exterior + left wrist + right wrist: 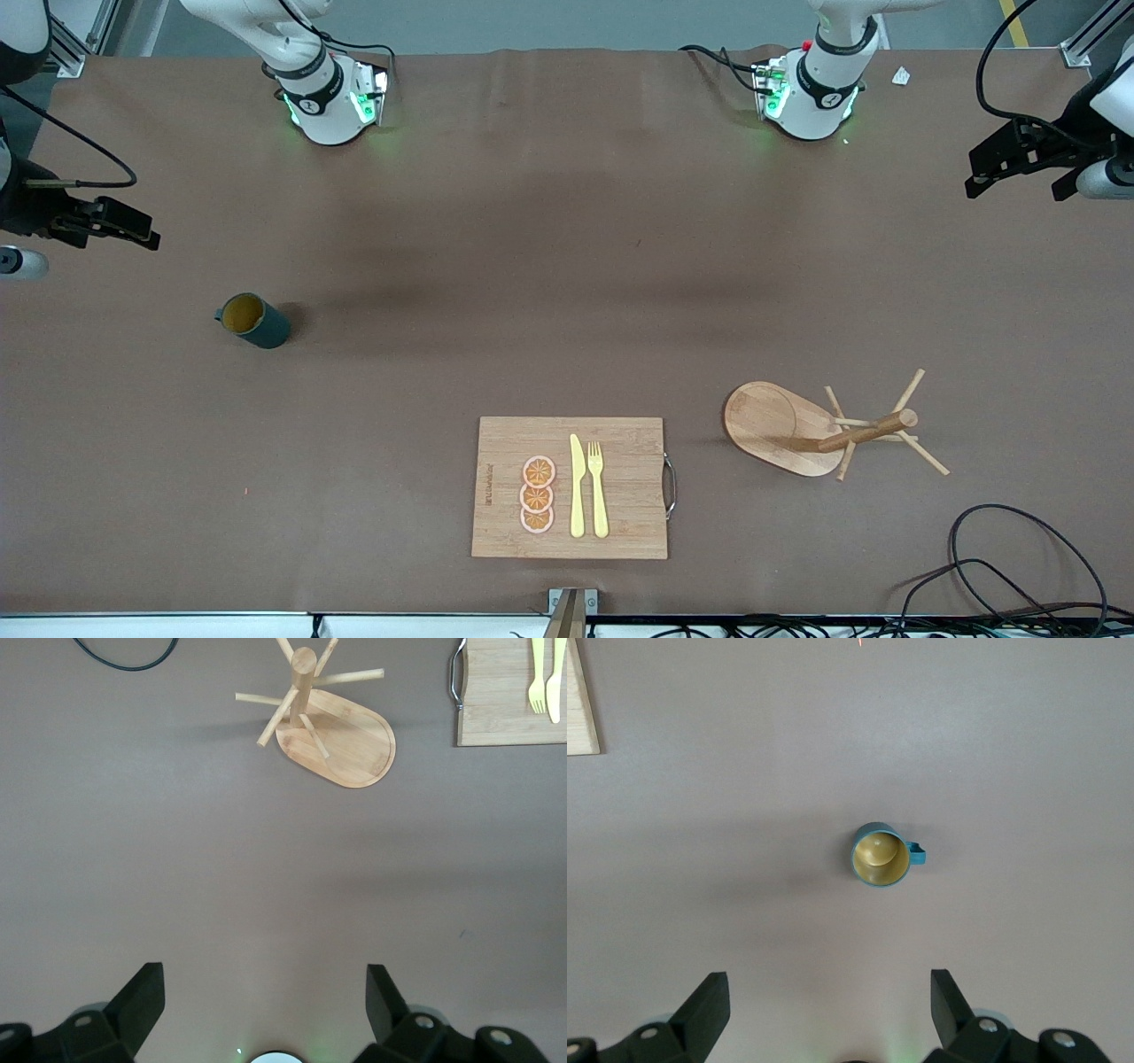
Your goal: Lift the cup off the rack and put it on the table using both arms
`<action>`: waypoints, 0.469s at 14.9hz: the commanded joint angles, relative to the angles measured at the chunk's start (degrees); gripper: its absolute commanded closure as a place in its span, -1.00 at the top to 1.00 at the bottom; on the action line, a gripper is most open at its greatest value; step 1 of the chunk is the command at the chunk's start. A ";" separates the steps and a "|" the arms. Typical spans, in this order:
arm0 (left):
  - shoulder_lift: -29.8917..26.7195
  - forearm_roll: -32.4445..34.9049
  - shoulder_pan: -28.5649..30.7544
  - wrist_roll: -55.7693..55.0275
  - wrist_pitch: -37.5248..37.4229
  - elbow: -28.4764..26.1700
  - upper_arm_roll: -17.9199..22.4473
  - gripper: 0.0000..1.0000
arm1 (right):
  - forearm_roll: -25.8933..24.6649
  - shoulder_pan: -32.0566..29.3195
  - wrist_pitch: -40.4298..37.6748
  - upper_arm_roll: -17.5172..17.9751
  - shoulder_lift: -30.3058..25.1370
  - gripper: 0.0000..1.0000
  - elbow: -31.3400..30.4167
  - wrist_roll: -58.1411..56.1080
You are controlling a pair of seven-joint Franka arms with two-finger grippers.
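Note:
The dark teal cup (252,321) stands upright on the brown table (549,266), toward the right arm's end; its yellowish inside shows in the right wrist view (880,855). The wooden rack (797,430) stands toward the left arm's end, its pegs bare, and also shows in the left wrist view (332,726). My right gripper (142,232) is open and empty, up over the table's edge at its own end, with the cup apart from its fingers (709,1001). My left gripper (1019,186) is open and empty, up over its own end (264,992).
A bamboo cutting board (571,486) with orange slices, a yellow knife and fork lies near the front camera's edge, between cup and rack. A black cable (1019,567) loops at the near corner by the rack. The arm bases (328,97) stand along the robots' edge of the table.

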 commanded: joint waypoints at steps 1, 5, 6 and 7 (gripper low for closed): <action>-0.23 0.46 0.24 0.75 -1.17 0.81 -0.07 1.00 | -0.21 0.37 -0.75 -0.02 1.89 1.00 3.26 0.85; -0.23 0.46 -0.03 0.67 -2.58 0.73 -0.25 1.00 | -0.21 0.20 -2.06 -0.02 3.14 1.00 6.87 0.94; -0.23 0.46 -0.03 0.67 -2.66 0.73 -0.25 1.00 | -0.12 0.11 -2.67 -0.02 3.05 1.00 6.96 1.03; -0.23 0.46 -0.03 0.75 -2.66 0.73 -0.25 1.00 | -0.20 0.11 -4.25 -0.02 2.96 1.00 7.05 0.94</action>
